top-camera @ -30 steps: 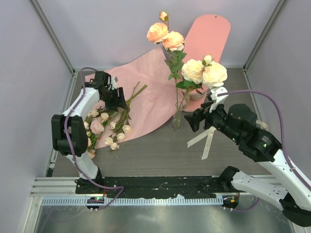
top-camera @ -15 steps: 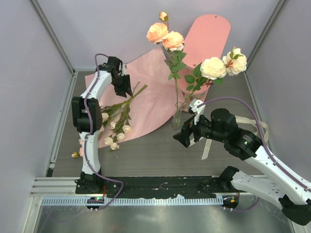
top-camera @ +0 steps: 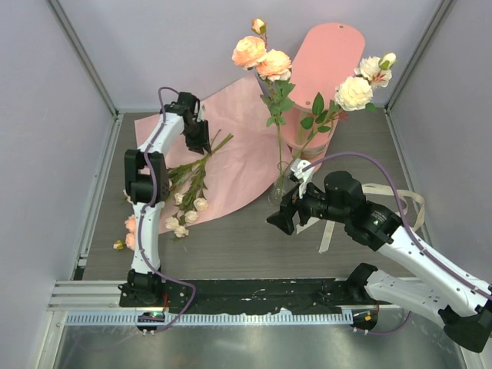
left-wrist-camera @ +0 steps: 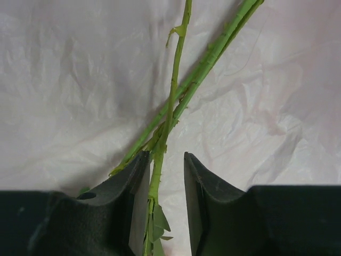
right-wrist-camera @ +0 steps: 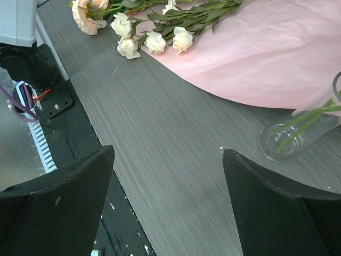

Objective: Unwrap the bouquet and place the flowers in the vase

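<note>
Left fingers (left-wrist-camera: 136, 186) straddle a stem (left-wrist-camera: 171, 101), not yet clenched — crossing stems (left-wrist-camera: 213, 53) may snag and drag along; right fingers (right-wrist-camera: 69, 186) spread, empty.

Left tool (left-wrist-camera: 166, 160) narrowly parted, right tool (right-wrist-camera: 168, 153) wide

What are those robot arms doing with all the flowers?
The robot is filling a glass vase. Its left gripper sits around a green stem on the pink paper, not clamped yet. The right gripper hangs open and empty beside the vase, which holds two rose stems. More roses lie on the table.
</note>
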You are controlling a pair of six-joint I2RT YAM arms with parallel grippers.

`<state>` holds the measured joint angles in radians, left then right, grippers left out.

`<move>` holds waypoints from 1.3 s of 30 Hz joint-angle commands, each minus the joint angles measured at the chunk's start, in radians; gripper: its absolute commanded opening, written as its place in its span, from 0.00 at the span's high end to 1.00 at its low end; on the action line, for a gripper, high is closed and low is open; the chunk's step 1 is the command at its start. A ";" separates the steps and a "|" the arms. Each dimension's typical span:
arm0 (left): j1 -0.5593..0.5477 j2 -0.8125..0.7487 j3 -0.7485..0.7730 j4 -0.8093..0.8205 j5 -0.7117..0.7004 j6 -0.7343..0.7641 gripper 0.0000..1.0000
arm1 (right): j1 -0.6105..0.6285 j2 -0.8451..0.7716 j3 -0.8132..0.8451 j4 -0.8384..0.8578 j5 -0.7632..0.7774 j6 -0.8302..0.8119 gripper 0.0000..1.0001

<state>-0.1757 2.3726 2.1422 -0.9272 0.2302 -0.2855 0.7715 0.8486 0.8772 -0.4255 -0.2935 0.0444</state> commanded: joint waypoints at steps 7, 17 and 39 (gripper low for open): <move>-0.002 0.060 0.082 0.025 0.001 0.012 0.71 | 0.014 0.032 -0.021 0.103 -0.033 0.018 0.11; -0.010 0.056 0.108 0.010 -0.008 0.035 0.93 | 0.032 0.050 -0.046 0.168 -0.021 0.046 0.11; -0.065 -0.489 -0.272 -0.082 0.083 0.152 1.00 | 0.442 0.411 0.022 0.547 0.413 -1.025 0.04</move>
<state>-0.2214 1.9305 1.9430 -0.9867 0.2676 -0.1925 1.1969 1.2217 0.8547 -0.0326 0.1036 -0.5671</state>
